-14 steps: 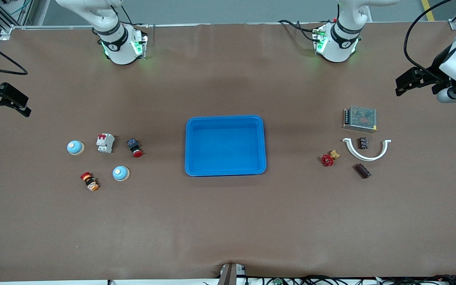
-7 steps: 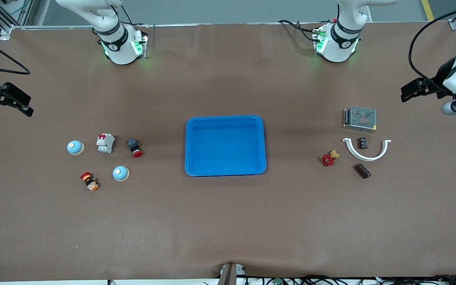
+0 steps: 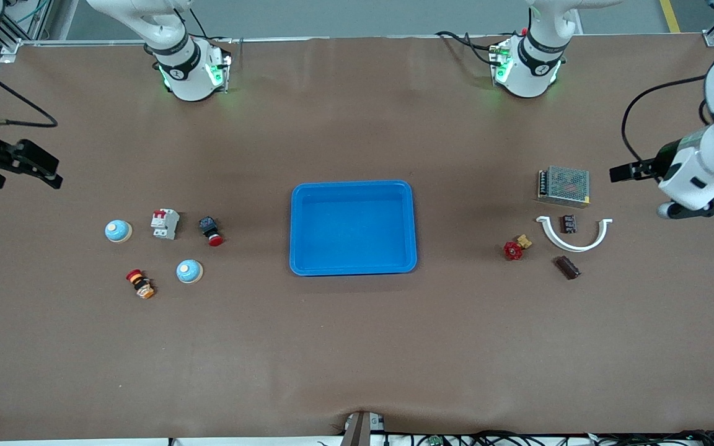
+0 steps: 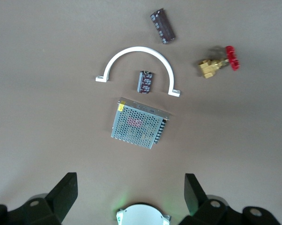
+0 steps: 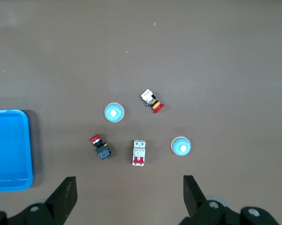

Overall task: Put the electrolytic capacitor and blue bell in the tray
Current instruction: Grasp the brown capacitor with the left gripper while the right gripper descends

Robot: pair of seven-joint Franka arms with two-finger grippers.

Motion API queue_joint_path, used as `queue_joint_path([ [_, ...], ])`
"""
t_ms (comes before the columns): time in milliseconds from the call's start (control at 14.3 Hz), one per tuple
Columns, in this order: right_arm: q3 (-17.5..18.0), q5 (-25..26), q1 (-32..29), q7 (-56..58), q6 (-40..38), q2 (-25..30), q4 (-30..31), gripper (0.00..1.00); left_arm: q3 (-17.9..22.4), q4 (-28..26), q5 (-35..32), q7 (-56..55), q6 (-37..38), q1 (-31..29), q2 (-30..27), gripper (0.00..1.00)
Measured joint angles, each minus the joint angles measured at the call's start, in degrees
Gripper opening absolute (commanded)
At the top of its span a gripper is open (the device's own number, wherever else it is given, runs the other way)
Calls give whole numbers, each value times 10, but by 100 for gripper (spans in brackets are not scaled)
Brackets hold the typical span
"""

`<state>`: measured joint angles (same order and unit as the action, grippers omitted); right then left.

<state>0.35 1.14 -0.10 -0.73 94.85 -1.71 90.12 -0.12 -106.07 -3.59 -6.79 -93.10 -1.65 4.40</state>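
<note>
The bright blue tray [image 3: 353,186] sits mid-table, with nothing in it. Two blue bells [image 3: 118,230] [image 3: 189,271] rest toward the right arm's end; both show in the right wrist view [image 5: 180,146] [image 5: 114,112]. A dark electrolytic capacitor [image 3: 567,267] [image 4: 162,26] lies toward the left arm's end. A smaller one [image 3: 569,223] [image 4: 146,81] lies inside a white arc. My left gripper [image 3: 622,173] [image 4: 131,197] is open and empty, up beside the power supply. My right gripper [image 3: 47,171] [image 5: 130,197] is open and empty, over the table's end past the bells.
Near the capacitors lie a mesh power supply [image 3: 564,185], a white arc clamp [image 3: 574,243] and a red-handled brass valve [image 3: 515,248]. Near the bells lie a white circuit breaker [image 3: 165,223], a red push button [image 3: 211,231] and a red-yellow stop button [image 3: 140,283].
The left arm has swung toward the front camera, and its gripper now sits beside the power supply. The right gripper has shifted slightly toward the bells. Nothing on the table has moved.
</note>
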Motion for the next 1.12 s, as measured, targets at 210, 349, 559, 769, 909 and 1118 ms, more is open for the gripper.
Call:
queue_joint_path([
  [210, 0, 0, 3, 0, 15, -49, 3, 100, 0, -66, -2, 1, -82, -20, 4, 100],
  [349, 0, 0, 10, 0, 42, -82, 3, 100, 0, -109, -2, 2, -140, -24, 7, 100],
  [559, -1, 0, 13, 0, 85, -115, 3, 100, 0, -147, -2, 2, -213, -26, 29, 100],
  [769, -3, 0, 12, 0, 113, -144, 3, 100, 0, -177, -3, 3, -304, -32, 69, 92],
  [909, -3, 0, 13, 0, 123, -161, 3, 100, 0, -200, -3, 3, -368, -33, 95, 83],
  [1118, -1, -10, 22, 1, 130, -182, 3, 100, 0, -221, -3, 3, -426, -33, 125, 73],
])
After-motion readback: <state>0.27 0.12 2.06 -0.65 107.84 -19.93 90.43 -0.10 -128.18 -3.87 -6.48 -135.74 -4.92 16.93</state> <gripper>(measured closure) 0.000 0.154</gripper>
